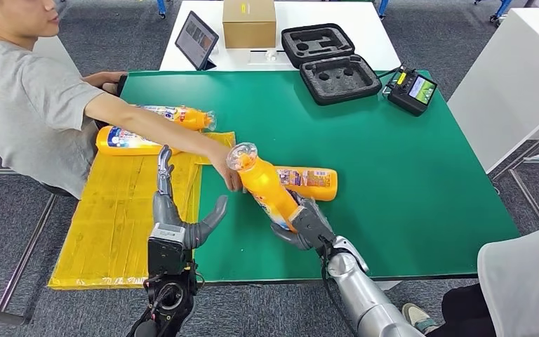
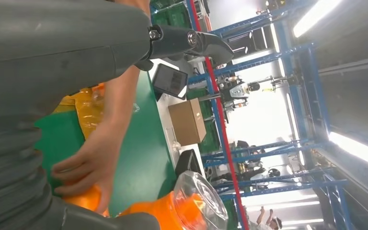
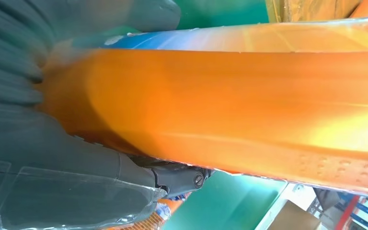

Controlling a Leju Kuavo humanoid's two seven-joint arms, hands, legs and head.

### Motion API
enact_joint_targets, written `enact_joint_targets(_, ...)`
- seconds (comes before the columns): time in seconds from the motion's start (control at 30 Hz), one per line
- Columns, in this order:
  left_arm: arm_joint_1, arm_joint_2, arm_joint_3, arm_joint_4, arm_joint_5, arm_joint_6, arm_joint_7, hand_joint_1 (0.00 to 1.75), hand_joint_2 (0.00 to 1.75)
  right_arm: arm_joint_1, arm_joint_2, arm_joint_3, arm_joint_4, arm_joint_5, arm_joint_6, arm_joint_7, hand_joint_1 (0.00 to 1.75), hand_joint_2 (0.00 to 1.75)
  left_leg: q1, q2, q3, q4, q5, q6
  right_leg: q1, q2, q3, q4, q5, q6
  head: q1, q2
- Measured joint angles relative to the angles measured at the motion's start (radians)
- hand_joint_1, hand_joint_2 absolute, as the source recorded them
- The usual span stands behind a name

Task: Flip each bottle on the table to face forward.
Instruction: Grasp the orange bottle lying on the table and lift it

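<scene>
The right hand [image 1: 307, 226] wraps its fingers around the base of an orange plastic bottle with a clear cap [image 1: 265, 184], holding it tilted above the green table [image 1: 407, 182], cap pointing away from the robot. A person's hand [image 1: 226, 172] touches a second orange bottle [image 1: 310, 182], which lies flat just behind this one. The left hand [image 1: 182, 217] hovers empty with fingers spread over the edge of a yellow plastic sheet [image 1: 112, 225], where two more orange bottles [image 1: 140, 140] lie.
</scene>
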Motion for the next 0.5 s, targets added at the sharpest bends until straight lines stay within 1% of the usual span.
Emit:
enact_joint_targets(0.17,0.004,-0.003,0.003,-0.005,0.003,0.0,0.0,0.0,1.75,0.006,0.002,0.0,-0.013,-0.004,-0.002,-0.001,1.75,1.75,0.0,0.0,0.0,0.0,0.0,0.0,0.0,0.0,0.0,0.0,0.0,0.0,0.0,0.0)
enact_joint_targets(0.27,0.006,-0.006,0.006,-0.005,0.047,-0.001,0.004,0.0,1.75,0.026,0.003,0.011,-0.043,-0.04,-0.028,-0.001,1.75,1.75,0.0,0.0,0.0,0.0,0.0,0.0,0.0,0.0,0.0,0.0,0.0,0.0,0.0,0.0)
enact_joint_targets(0.37,0.008,-0.015,0.007,-0.002,0.089,-0.011,0.032,0.0,1.75,0.059,0.005,0.044,-0.098,-0.085,-0.071,0.008,1.75,1.75,0.0,0.0,0.0,0.0,0.0,0.0,0.0,0.0,-0.001,0.0,0.0,0.0,0.0,0.0)
enact_joint_targets(0.5,-0.004,-0.034,0.003,0.061,0.158,-0.045,0.01,0.0,1.75,0.084,0.006,0.109,-0.159,-0.135,-0.117,0.017,1.75,1.75,0.0,0.0,-0.001,0.0,0.0,0.0,0.0,0.0,-0.002,0.0,0.0,0.0,0.0,0.0)
